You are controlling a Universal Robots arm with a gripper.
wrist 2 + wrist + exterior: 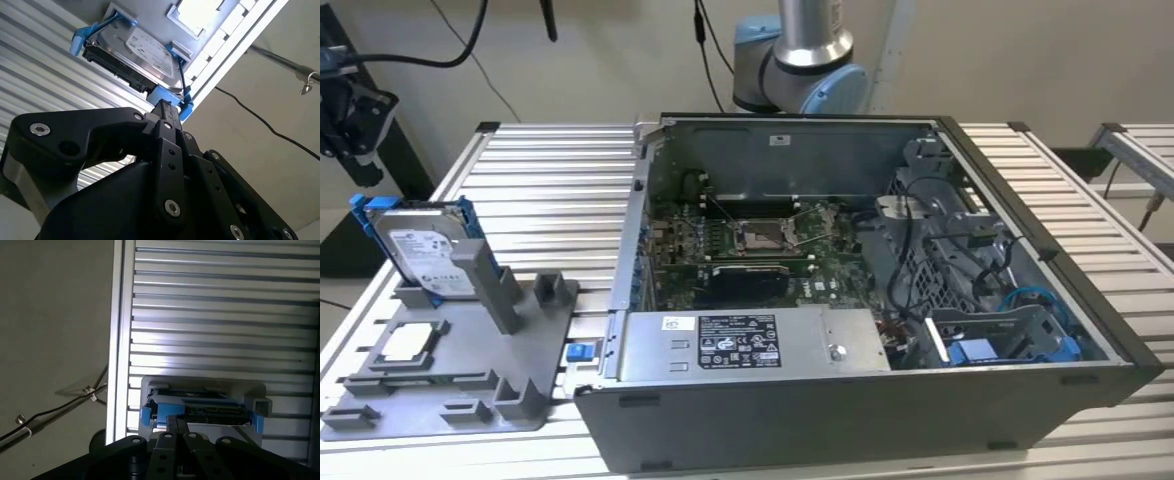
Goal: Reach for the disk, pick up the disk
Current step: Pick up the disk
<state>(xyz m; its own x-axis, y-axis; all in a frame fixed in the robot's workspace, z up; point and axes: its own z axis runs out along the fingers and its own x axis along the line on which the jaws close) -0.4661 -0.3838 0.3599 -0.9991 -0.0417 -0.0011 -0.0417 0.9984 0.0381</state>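
My gripper (165, 106), fingers pressed together on nothing, hangs near but clear of the disk (424, 250), which stands upright in its blue caddy (80, 40), slotted into the grey holder (454, 412) on the slatted table (547, 185), at the exterior view's left beside the open computer case (854, 420).

Exterior view set high, angled down over the whole tabletop (547, 190) and open computer case (854, 420), both wrist views close behind the hand (166, 106), looking along it, sharing the disk (142, 50) and ribbed tabletop.
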